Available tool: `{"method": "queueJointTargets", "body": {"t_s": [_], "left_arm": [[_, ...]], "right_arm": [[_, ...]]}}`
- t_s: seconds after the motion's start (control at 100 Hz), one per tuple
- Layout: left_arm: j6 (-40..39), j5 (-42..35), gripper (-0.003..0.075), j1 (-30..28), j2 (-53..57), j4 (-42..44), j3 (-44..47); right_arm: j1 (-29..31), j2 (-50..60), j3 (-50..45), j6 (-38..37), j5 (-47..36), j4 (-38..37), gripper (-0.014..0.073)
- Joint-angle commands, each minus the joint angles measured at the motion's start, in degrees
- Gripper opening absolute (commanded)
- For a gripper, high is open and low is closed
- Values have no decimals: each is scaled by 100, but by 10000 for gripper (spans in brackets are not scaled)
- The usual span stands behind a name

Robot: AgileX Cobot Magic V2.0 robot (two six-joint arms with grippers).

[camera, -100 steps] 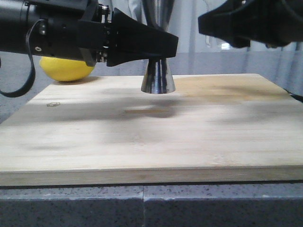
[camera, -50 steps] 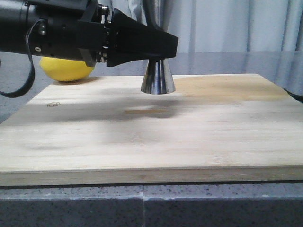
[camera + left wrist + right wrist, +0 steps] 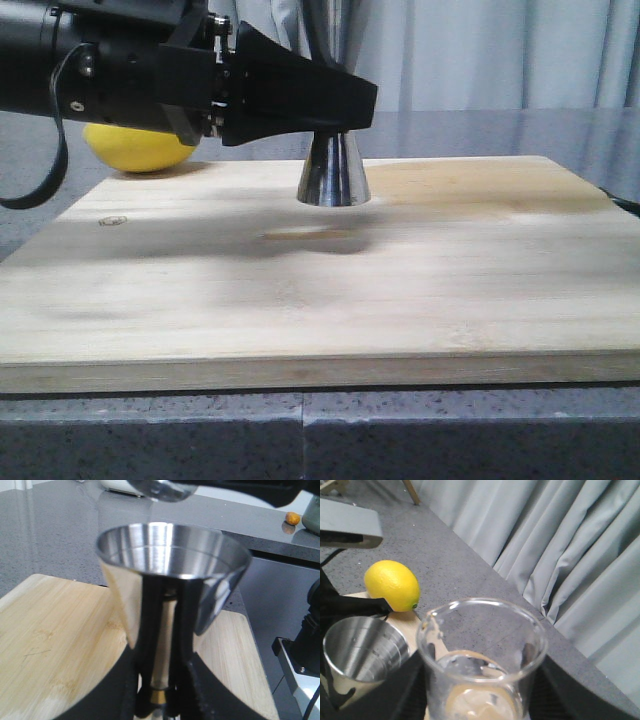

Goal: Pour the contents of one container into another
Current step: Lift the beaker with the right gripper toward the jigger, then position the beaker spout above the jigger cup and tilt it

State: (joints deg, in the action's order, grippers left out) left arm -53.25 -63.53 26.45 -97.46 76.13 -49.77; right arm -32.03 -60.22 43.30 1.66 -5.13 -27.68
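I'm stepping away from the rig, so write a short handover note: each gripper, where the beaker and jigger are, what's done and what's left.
Left gripper: jaws shut on the jigger at its waist, upright above the wooden board.
Right gripper: out of the front view; its wrist view shows the glass beaker held tilted in it, above and beside the jigger.
Done: both vessels grasped.
Left: whether any pour has happened cannot be told; check the jigger, then tilt the beaker further over it.

The front view sits low at the wooden board's (image 3: 320,290) near edge, facing the curtain. Both wrist views look close down onto the jigger (image 3: 172,580), which all three share; the lemon (image 3: 392,585) appears in two.
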Motion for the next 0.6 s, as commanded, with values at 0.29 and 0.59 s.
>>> {"method": "queueJointTargets", "body": {"t_s": [0.29, 0.59], "left_arm": [[-61, -639, -19, -6, 273, -74, -167], [-162, -682, -19, -6, 273, -10, -167]], "right_arm": [[-139, -5, 478, 47, -16, -616, 195], [-139, -274, 488, 47, -63, -937, 195]]}}
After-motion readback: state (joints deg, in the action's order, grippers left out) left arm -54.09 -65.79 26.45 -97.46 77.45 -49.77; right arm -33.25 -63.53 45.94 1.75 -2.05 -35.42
